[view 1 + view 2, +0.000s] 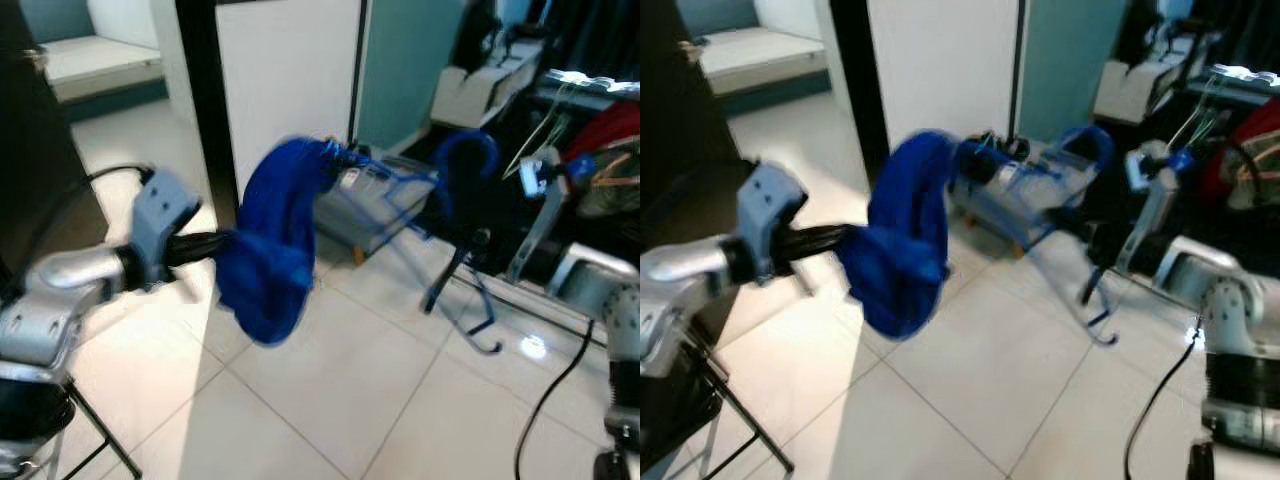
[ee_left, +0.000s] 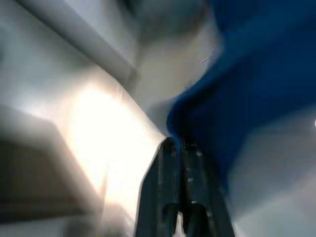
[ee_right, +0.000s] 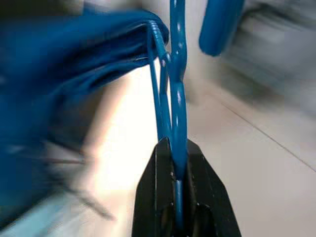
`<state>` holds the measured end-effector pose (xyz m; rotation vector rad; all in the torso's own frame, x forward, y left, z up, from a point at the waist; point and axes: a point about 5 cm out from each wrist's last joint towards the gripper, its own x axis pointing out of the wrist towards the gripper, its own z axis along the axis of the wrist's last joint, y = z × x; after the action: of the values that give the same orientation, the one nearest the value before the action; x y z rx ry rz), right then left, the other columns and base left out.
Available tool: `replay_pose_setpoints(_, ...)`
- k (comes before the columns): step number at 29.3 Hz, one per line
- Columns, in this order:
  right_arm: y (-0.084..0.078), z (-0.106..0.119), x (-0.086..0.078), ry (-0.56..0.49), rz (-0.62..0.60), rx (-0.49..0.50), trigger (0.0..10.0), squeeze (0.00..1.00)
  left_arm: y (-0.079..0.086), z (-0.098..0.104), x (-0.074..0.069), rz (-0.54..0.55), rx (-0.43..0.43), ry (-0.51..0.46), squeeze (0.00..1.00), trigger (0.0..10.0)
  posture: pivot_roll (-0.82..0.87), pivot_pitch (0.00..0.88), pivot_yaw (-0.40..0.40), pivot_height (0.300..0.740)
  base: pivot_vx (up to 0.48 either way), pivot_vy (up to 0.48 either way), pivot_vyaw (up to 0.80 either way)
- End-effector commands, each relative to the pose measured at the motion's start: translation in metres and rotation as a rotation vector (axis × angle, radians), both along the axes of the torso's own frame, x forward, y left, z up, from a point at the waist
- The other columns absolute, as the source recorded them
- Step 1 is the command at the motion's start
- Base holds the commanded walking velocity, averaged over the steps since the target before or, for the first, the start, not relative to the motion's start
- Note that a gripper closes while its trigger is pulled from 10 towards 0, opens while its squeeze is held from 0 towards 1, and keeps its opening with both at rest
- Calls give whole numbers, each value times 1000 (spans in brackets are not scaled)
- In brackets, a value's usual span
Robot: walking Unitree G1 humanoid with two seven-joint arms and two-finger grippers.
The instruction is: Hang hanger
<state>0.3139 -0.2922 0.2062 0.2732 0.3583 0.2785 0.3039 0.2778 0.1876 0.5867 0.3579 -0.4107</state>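
Hanger: a blue wire hanger (image 1: 455,275) is held in the air over the floor, in the middle of the scene between the two arms; its lower arm end (image 1: 485,340) points down toward the tiles on the right, and the frame runs up and left into the cloth.
Garment: a blue garment (image 1: 272,240) is bunched on the hanger and hangs in a thick fold at the left centre, blurred by motion; the hanger's curved blue hook (image 1: 465,160) shows higher on the right.
Right gripper: the right gripper (image 3: 177,160) has its two black fingers pressed together on the hanger's blue wire, which passes up between them in the right wrist view.
Left gripper: the left gripper (image 2: 181,148) reaches in from the left, its dark fingers pressed together with their tips at the edge of the blue garment; whether cloth is caught between them I cannot tell.
Arms: the silver left arm (image 1: 70,280) is near on the left, the silver right arm (image 1: 600,290) near on the right.
Floor: pale tiles (image 1: 330,410) with dark grout lines; a black cable (image 1: 550,395) lies on them at the near right.
Behind: a white door panel (image 1: 290,80) in a dark frame stands far centre.
Far right: a cluttered dark area with a red cloth (image 1: 610,125), too blurred to tell more.
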Motion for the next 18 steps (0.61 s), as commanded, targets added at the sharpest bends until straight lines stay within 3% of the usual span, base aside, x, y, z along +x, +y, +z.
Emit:
replay_pose_setpoints(1,4,-15,-7,74,36,16,10000,0,-22,6,-4,-87,-218,26,0,10000,12,0,6,740,0,0,0)
replay_pose_setpoints(2,10,-8,-16,45,122,43,10000,0,-34,24,-8,-153,-404,-18,0,10000,12,0,6,740,0,0,0)
replay_pose_setpoints(5,14,-3,-23,40,191,41,10000,0,-30,28,-8,-140,-399,-31,0,10000,16,0,7,740,0,0,0)
replay_pose_setpoints(6,18,-1,-30,39,248,12,10000,0,-20,23,-7,-98,-286,-24,0,10000,16,0,7,740,0,0,0)
replay_pose_setpoints(8,32,9,-41,-11,397,-7,10000,0,-19,32,-8,-130,-353,-53,0,10000,6,0,11,740,0,0,0)
replay_pose_setpoints(10,38,15,-43,-46,429,1,10000,0,-24,43,-8,-159,-435,-89,0,10000,6,0,11,740,0,0,0)
replay_pose_setpoints(14,34,13,-37,-51,376,-16,10000,0,-22,40,-6,-138,-355,-95,0,10000,5,0,12,740,0,0,0)
replay_pose_setpoints(16,26,10,-26,-55,297,-44,10000,0,-19,35,-2,-128,-262,-108,0,10000,8,0,9,740,0,0,0)
replay_pose_setpoints(18,26,10,-26,-55,297,-44,10000,0,-19,35,-2,-128,-262,-108,0,10000,8,0,9,740,0,0,0)
